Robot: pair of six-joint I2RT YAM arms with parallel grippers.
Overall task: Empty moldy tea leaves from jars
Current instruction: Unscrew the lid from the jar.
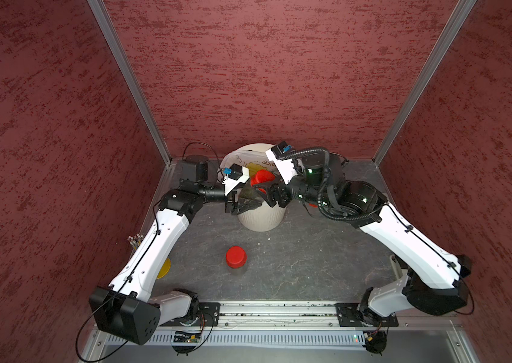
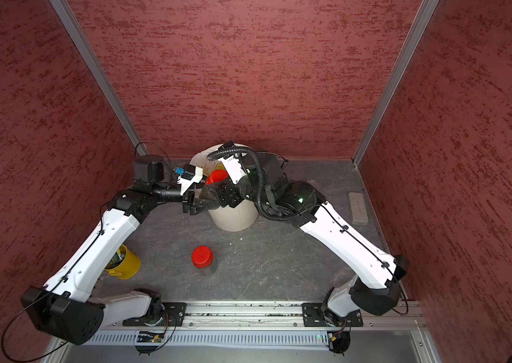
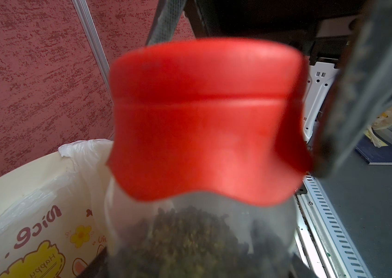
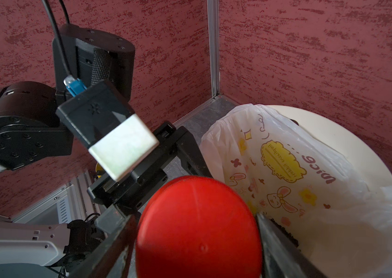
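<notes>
Mottled red walls close in a grey marbled desk, and at its back stands a cream ribbed bin lined with a white printed bag. Over the near rim of that bin we see the held jar, a small clear cylinder kept roughly upright, its wall cloudy and packed with dark green-brown tea leaves. Its red lid is on, smooth and domed, flaring to a wavy skirt. The left fingers are clamped on the jar's body, while the right fingers are closing on both sides of the lid, not yet gripping it. A second jar stands upright and alone in the middle of the desk, well apart from the bin. From above we see mostly its red cap, and the clear body beneath it hardly shows. In the left wrist view the lid is blurred and fills much of the picture, and the jar's base is cut off. In both top views the arms cover most of the held jar. A sliver of red peeks from under the right arm; we cannot tell what it is. A yellow cup near the left arm is partly hidden.
</notes>
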